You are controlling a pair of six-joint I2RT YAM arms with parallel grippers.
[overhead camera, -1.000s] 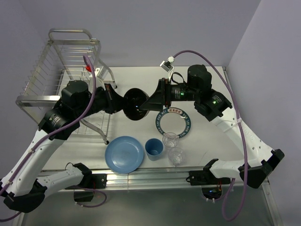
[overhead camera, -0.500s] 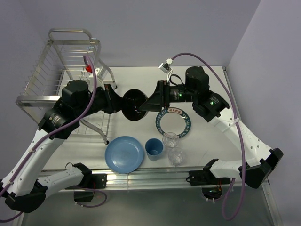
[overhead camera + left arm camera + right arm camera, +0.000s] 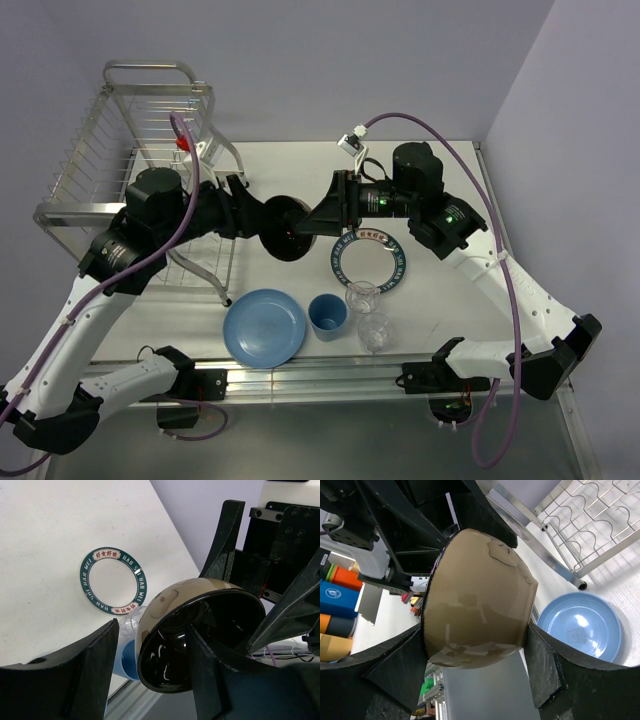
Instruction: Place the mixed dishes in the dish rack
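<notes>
Mid-air handover: small black bowl tipped on edge above the tabletop, just right of the dish rack. The right hand clamps wide across its outer wall. The left hand gapes, one finger inside the rim, not pinching. Bowl looks rigid, glossy, slippery, breakable, likely light. Pinch the rim.
</notes>
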